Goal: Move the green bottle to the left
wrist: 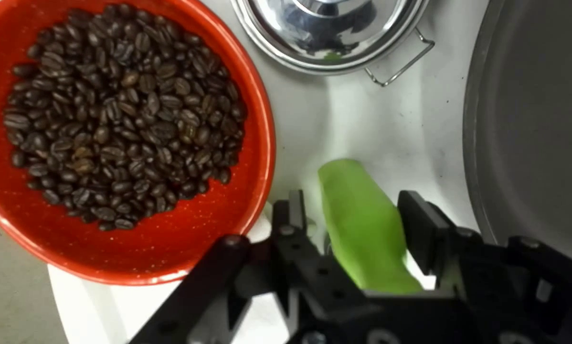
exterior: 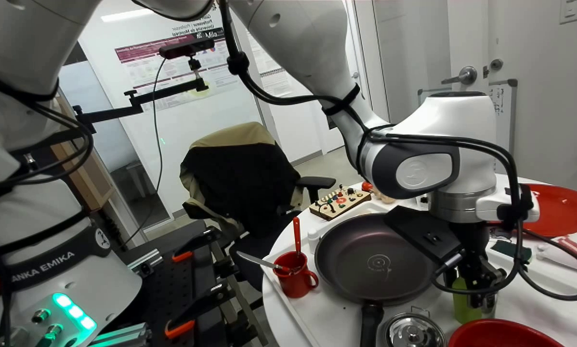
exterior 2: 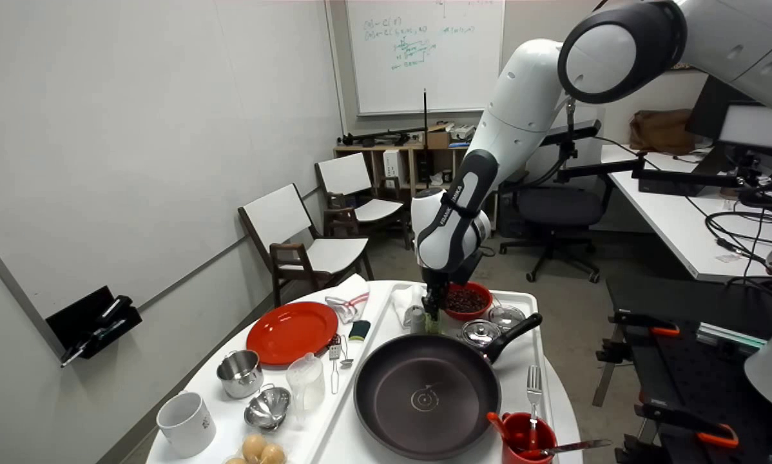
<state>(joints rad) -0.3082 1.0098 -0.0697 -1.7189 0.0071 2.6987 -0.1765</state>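
Observation:
The light-green bottle (wrist: 362, 229) stands between the fingers of my gripper (wrist: 350, 203) in the wrist view. The right finger is against or very near the bottle's side. A gap shows between the left finger and the bottle, so the gripper is open around it. In both exterior views the gripper (exterior: 465, 291) is low over the tray, with the bottle (exterior: 465, 311) partly hidden behind the fingers. The bottle (exterior 2: 432, 324) also shows small below the gripper (exterior 2: 432, 305), behind the frying pan.
The red bowl of coffee beans (wrist: 262, 138) is close to the left finger. The black frying pan (wrist: 529, 143) is close on the right. A lidded metal pot (wrist: 329, 62) stands ahead. A grey cup (exterior 2: 417, 319) stands beside the bottle. The red mug (exterior: 295, 279) holds cutlery.

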